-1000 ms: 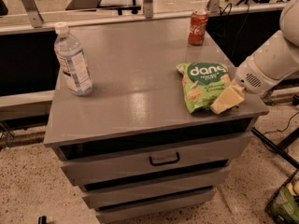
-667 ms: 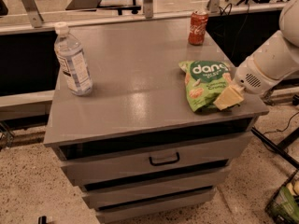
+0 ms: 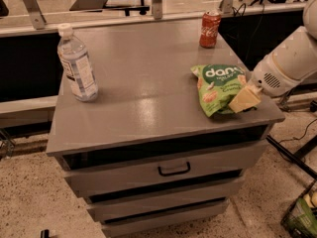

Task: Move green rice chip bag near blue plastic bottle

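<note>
The green rice chip bag [image 3: 218, 87] lies flat on the right side of the grey cabinet top [image 3: 143, 83], near its front right corner, with "dang" facing up. My gripper [image 3: 243, 99], on a white arm coming in from the right, sits low at the bag's right edge and touches or overlaps it. The blue plastic bottle [image 3: 78, 64] stands upright at the far left of the top, well apart from the bag. Its white cap is on.
A red soda can [image 3: 210, 29] stands upright at the back right of the top, behind the bag. The cabinet has drawers below with a black handle [image 3: 174, 170]. A metal rail runs behind the cabinet. A basket [image 3: 301, 214] sits on the floor at lower right.
The bag has shifted slightly to the right and turned a little, with the gripper staying at its right edge. The bottle and can have not moved.
</note>
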Motion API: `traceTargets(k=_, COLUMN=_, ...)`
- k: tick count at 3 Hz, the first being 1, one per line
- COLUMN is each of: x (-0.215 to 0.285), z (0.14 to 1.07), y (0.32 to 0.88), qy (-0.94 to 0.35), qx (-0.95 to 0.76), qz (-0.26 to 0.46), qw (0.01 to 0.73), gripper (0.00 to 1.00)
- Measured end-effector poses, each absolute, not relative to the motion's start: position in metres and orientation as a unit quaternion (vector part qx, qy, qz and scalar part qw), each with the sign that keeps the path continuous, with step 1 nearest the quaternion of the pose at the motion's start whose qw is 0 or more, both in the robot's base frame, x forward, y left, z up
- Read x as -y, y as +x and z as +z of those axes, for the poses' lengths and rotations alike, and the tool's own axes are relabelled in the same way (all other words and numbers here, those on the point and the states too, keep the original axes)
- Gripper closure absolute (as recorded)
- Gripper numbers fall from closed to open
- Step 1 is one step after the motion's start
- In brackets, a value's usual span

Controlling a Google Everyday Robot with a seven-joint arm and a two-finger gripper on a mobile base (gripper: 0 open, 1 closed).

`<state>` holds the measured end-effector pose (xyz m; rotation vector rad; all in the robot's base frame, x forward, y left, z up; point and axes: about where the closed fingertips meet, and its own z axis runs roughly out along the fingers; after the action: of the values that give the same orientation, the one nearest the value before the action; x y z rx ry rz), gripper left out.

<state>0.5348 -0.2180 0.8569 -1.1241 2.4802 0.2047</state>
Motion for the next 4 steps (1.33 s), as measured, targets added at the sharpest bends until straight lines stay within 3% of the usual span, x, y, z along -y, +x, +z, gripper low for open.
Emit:
traceTargets(k=2, x=0.216, z=0.923, y=0.551, qy=-0.416, qx=-0.864, qz=0.063, qw=0.278, gripper=1.0)
traceTargets(k=4, x=0.176, z=0.933, y=0.587, qy=-0.481, qx=-0.831, qz=0.06, qw=0.274, gripper=1.0)
